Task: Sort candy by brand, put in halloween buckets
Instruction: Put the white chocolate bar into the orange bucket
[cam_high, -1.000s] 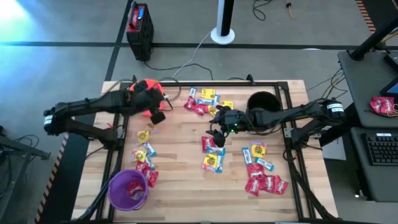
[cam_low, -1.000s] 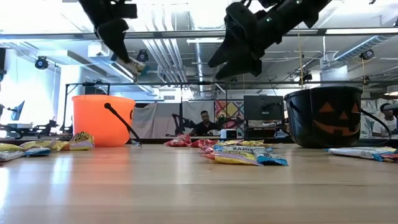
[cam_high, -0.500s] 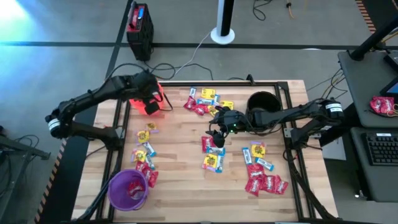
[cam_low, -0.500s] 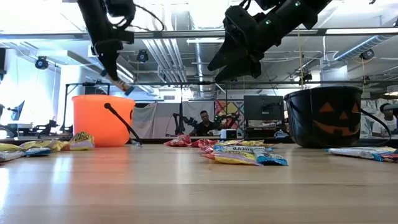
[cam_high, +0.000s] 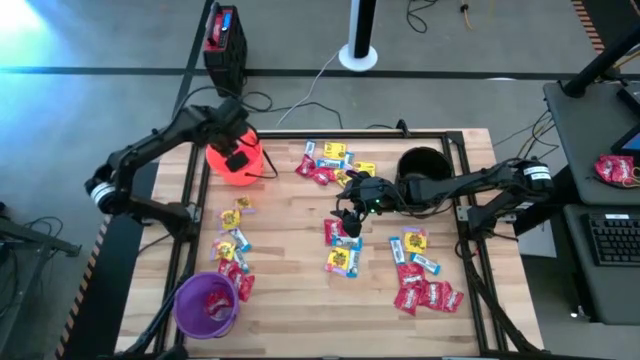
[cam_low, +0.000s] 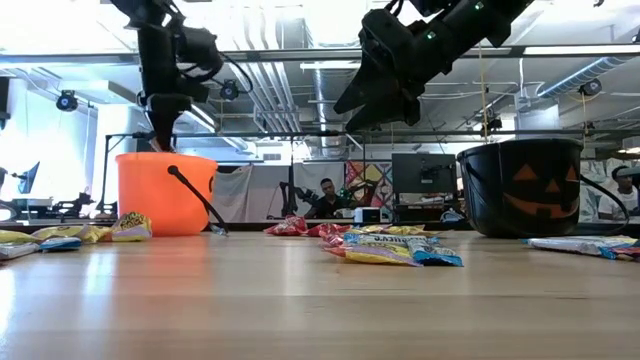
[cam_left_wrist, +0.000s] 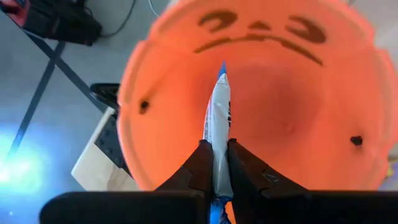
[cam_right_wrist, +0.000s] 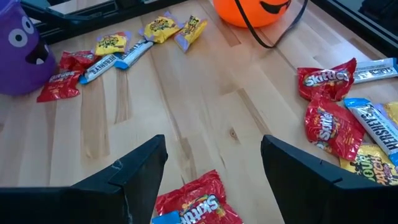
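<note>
One blue-and-white candy bar (cam_left_wrist: 217, 134) is pinched at its end between the closed fingers of the left gripper (cam_left_wrist: 214, 155). Its long axis points straight down into the mouth of the orange bucket (cam_left_wrist: 273, 124) directly beneath, so release should drop it in. Further right, the right gripper (cam_right_wrist: 211, 165) hovers wide open and empty above a red Skittles packet (cam_right_wrist: 196, 202) mid-table, beside the black bucket (cam_high: 422, 168).

A blue-and-white wrapped candy bar (cam_left_wrist: 218, 118) hangs upright over the round orange plastic pail (cam_high: 235, 160); red, yellow and blue packets (cam_high: 342, 243) lie scattered between the black pail (cam_high: 424, 168) and the translucent purple pail (cam_high: 206, 304).
</note>
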